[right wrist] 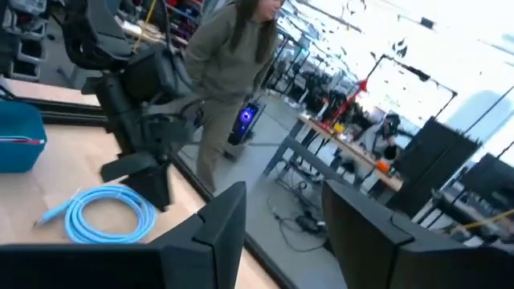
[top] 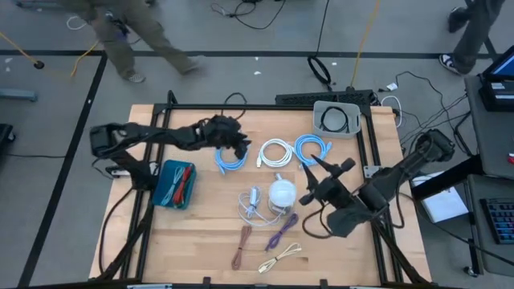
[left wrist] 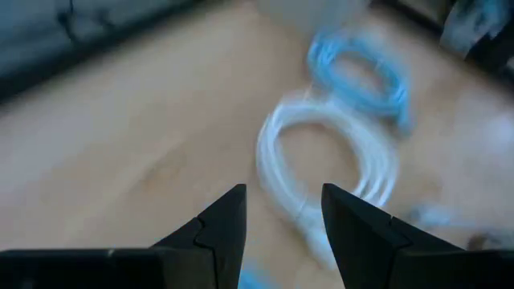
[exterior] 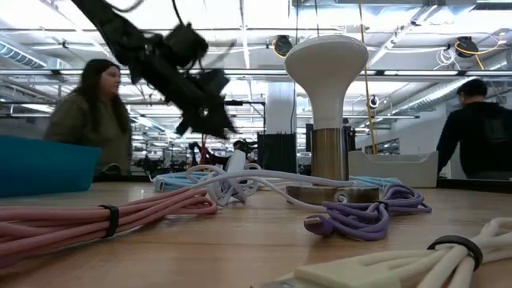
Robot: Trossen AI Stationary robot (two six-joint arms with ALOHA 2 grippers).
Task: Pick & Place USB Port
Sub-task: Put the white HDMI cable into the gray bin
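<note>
Hovering with the left gripper (top: 238, 147) above the upper centre of the high view, fingers spread and pinching nothing. Looking down past those fingers in the left wrist view, with the white cable coil (left wrist: 321, 160) lying on the wood just beyond the tips. Judging that coil (top: 275, 152) to be the USB thing, though not being able to read its plug. Noting it sitting between two blue coils, one (top: 230, 159) just left of it and almost under the gripper, the other (top: 312, 149) just right of it.

Risking a wrong pick here: dropping slightly to the left would mean closing on the nearer blue coil instead. Risking a loose grip too: catching a single outer loop would mean the bundle unwinding and trailing, perhaps hooking the neighbouring coils or the white lamp-like object (top: 281, 193) lower in the frame. Pinching too shallow would mean the smooth cable slipping out on the lift.

Moving with the right gripper (top: 323, 172) right of centre, fingers likewise parted and empty, close to the second blue coil. Crowding the middle with both arms could mean a knock between them. Trailing cable could also be missing the grey bin (top: 336, 103) at the upper right, if that is the goal.
</note>
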